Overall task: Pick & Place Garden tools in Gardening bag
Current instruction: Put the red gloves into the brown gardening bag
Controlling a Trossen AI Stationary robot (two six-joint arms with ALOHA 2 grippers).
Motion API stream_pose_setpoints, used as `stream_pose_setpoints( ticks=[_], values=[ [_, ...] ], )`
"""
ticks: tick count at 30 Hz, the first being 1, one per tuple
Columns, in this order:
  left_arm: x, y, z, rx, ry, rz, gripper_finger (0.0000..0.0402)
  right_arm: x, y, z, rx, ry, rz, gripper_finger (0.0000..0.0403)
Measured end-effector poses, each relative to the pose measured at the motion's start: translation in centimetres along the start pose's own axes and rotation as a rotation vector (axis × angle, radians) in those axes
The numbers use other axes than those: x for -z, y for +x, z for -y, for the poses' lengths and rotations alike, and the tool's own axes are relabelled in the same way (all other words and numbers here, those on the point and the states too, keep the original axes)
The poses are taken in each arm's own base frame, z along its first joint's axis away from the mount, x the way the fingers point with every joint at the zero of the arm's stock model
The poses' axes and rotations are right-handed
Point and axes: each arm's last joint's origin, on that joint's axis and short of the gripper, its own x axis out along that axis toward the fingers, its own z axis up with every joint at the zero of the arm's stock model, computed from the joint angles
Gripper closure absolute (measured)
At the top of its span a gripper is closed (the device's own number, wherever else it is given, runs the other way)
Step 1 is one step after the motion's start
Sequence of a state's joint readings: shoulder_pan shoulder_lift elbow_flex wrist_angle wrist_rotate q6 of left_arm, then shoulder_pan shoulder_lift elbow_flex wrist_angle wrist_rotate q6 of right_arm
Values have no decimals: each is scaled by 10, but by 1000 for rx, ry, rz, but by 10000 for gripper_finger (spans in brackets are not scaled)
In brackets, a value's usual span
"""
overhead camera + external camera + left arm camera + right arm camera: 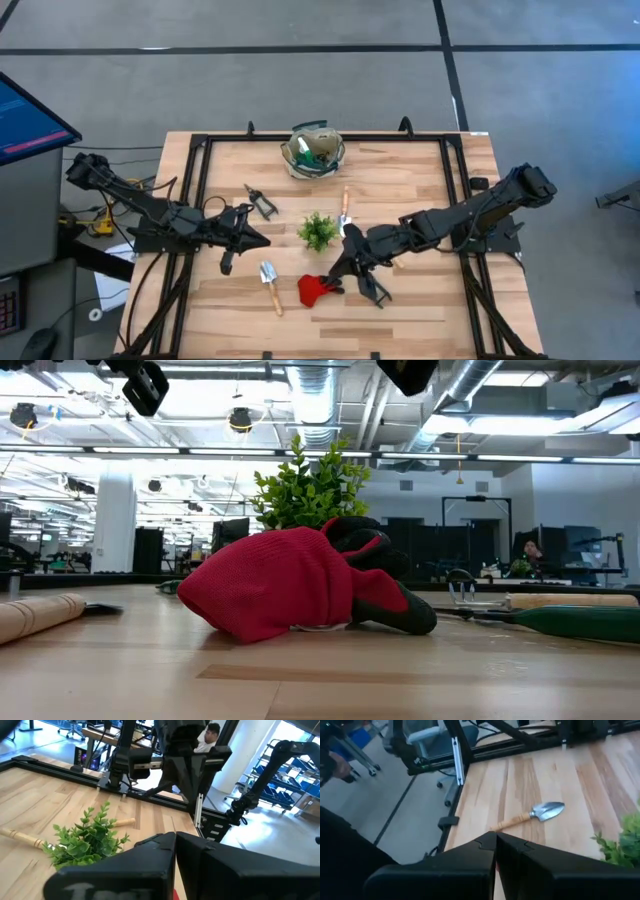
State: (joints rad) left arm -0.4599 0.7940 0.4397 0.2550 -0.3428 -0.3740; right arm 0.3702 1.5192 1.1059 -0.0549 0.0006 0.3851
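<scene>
The red gloves [317, 289] lie in a heap on the table, and fill the middle of the low view [290, 595]. A wooden-handled trowel [270, 285] lies to their left. Black pruning shears [260, 203] and a wooden-handled rake [345, 207] lie farther back. The round beige bag [313, 152] stands at the far middle with green things inside. My right gripper [346, 263] hangs shut just above and right of the gloves. My left gripper [262, 241] is shut, left of the plant, above the table. Neither holds anything.
A small leafy plant [318, 231] stands between the two grippers, behind the gloves [305, 490]. A dark green long tool [585, 623] lies on the table right of the gloves. A black rail frame [200, 150] runs around the tabletop.
</scene>
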Motion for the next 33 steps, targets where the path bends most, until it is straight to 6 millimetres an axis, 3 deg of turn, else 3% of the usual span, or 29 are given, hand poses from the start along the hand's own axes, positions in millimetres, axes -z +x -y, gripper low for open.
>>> stream_pose_setpoints(
  ticks=[5, 13, 21, 33],
  values=[
    [0, 0, 0, 0, 2, -1, 400, 13, 13, 7, 85, 48, -72, 403],
    [11, 0, -4, -13, 12, -31, 400, 49, 56, 21, 151, 54, -228, 403],
    [14, -1, -6, -16, 14, -37, 400, 47, 54, 18, 145, 15, -228, 403],
    [14, -1, -6, -16, 14, -37, 400, 53, 58, 31, 189, 28, -283, 403]
  ],
)
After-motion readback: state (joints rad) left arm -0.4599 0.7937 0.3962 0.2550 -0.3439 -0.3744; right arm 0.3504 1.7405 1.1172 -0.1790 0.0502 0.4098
